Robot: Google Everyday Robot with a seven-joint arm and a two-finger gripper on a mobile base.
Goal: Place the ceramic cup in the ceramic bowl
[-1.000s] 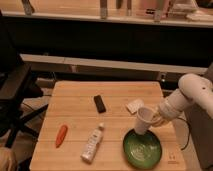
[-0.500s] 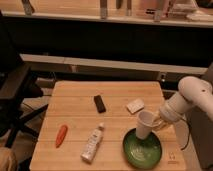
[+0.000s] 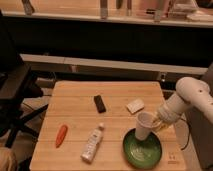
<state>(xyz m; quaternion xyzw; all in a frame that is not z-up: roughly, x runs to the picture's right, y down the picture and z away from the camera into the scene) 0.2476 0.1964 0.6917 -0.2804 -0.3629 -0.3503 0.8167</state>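
The white ceramic cup is tilted, its base low over the far part of the inside of the dark green ceramic bowl at the table's front right. My gripper comes in from the right on a white arm and is opening at the cup's right side near the rim. I cannot tell whether the cup's base touches the bowl.
On the wooden table: a white labelled bottle lying at the front, an orange carrot-like item at the left, a black rectangular object in the middle, a pale sponge-like block behind the bowl. A dark chair stands left.
My gripper has started to open; the cup is still over the bowl's inside. Other objects have not moved.
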